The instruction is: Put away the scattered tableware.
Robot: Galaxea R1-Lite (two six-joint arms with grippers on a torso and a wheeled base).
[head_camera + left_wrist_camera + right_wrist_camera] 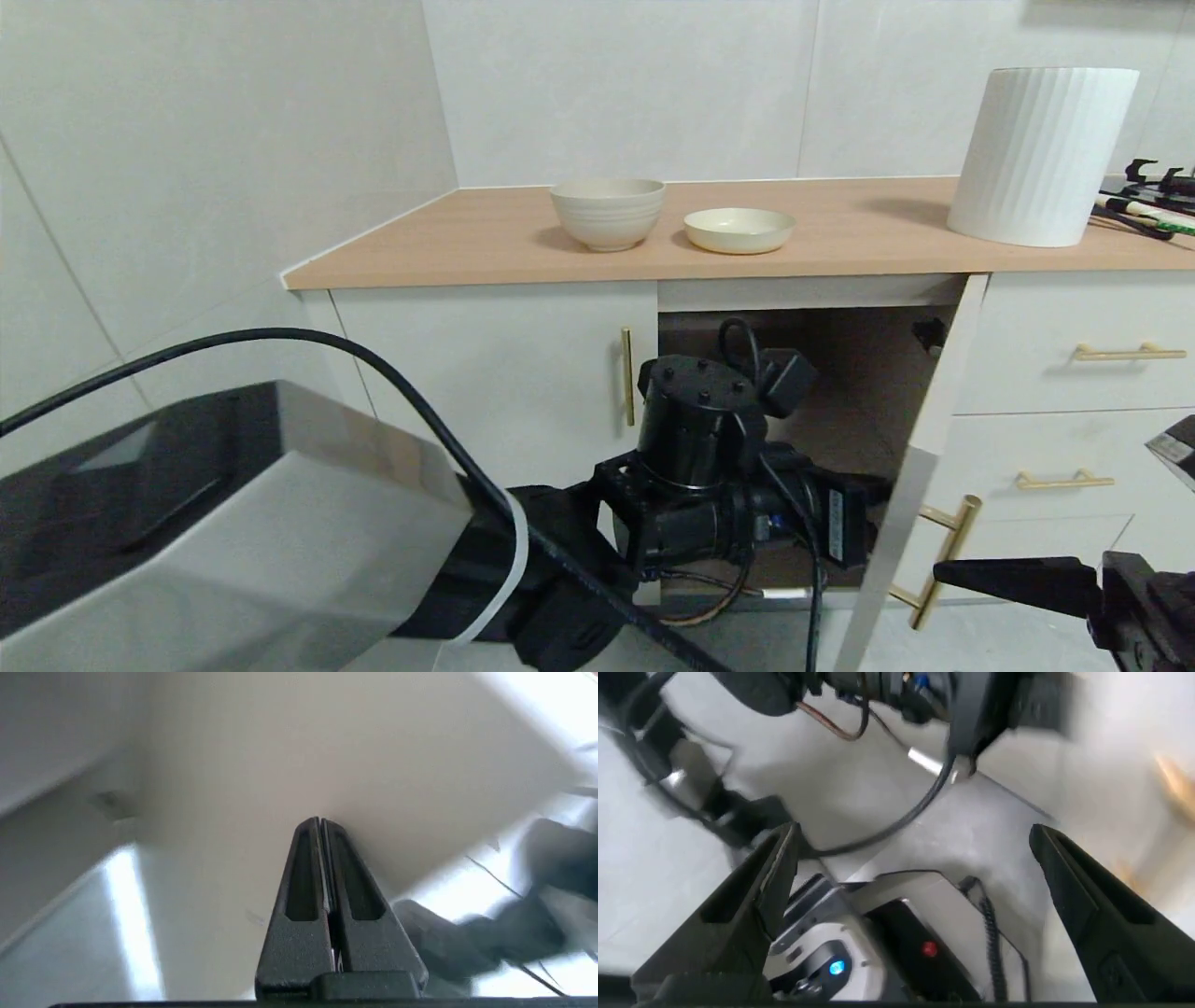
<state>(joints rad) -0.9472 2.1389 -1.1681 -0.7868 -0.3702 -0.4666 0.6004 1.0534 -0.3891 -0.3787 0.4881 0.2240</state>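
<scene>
Currently: nothing stowed, cupboard [859,383] open

Bowl [608,213] and shallow dish [738,230] sit side by side on the bench [868,224] above the cupboard. My left jaws are pressed together, right jaws spread, both empty. I'd pinch the bowl rim from above.

Left tool [319,823] closed, right tool [915,835] spread wide.

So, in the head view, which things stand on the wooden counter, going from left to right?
The ribbed bowl → shallow cream dish → tall white ribbed container → small utensils at the picture's edge.
</scene>
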